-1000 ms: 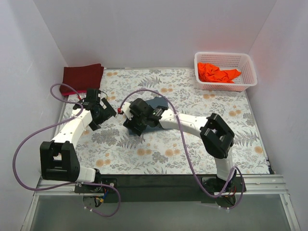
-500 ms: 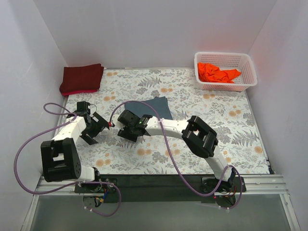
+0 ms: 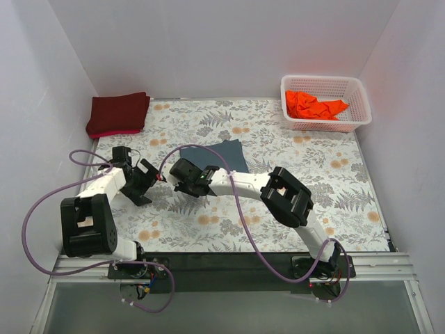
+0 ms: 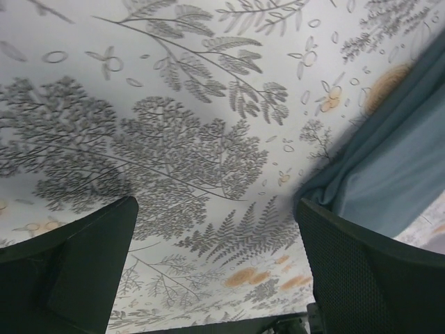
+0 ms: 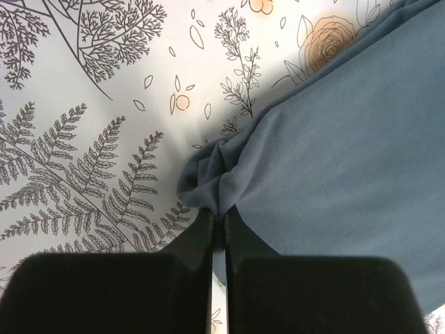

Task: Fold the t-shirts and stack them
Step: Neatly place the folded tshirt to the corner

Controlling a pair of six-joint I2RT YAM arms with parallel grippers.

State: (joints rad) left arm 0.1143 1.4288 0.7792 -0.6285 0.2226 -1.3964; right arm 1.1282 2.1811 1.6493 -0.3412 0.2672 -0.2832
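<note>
The slate blue-grey t-shirt [image 3: 226,154] lies folded on the floral mat, left of centre. My right gripper [image 3: 182,174] sits low at its near-left corner. In the right wrist view the gripper [image 5: 217,216] is shut on a bunched corner of the blue-grey t-shirt [image 5: 348,160]. My left gripper [image 3: 147,182] hovers just left of it, open and holding nothing. Its wrist view shows the gripper [image 4: 215,205] over bare mat, with the blue-grey t-shirt's edge [image 4: 396,174] by the right finger. A folded maroon t-shirt [image 3: 118,113] lies at the far left corner. The orange t-shirt [image 3: 313,106] is crumpled in the basket.
A white lattice basket [image 3: 323,80] stands at the far right corner against the wall. White walls close in the mat on three sides. Purple cables loop beside both arms near the left edge and front centre.
Both arms moved down toward the mat by the blue-grey t-shirt. The right gripper went from open to shut on the shirt's corner. The left gripper stayed open.
</note>
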